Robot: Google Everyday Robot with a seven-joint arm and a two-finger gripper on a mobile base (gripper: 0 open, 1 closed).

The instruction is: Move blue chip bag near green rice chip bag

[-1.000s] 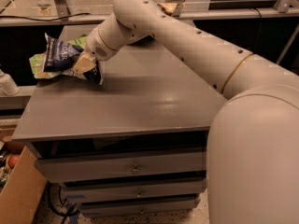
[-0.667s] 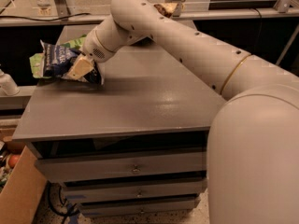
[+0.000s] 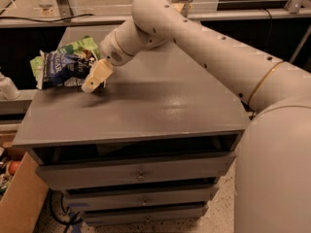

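The blue chip bag lies at the far left of the grey cabinet top. It rests against and partly over the green rice chip bag, whose light green edges show above it and at its left. My gripper is right at the blue bag's right end, low over the cabinet top, with the arm reaching in from the right. It is open and no longer holds the bag.
The cabinet has several drawers below its top. A cardboard box stands on the floor at the lower left. A white object sits at the left edge. Dark shelving runs behind the cabinet.
The blue bag has come down a little and now rests by the green bag on the cabinet top. The gripper has opened and let go of it.
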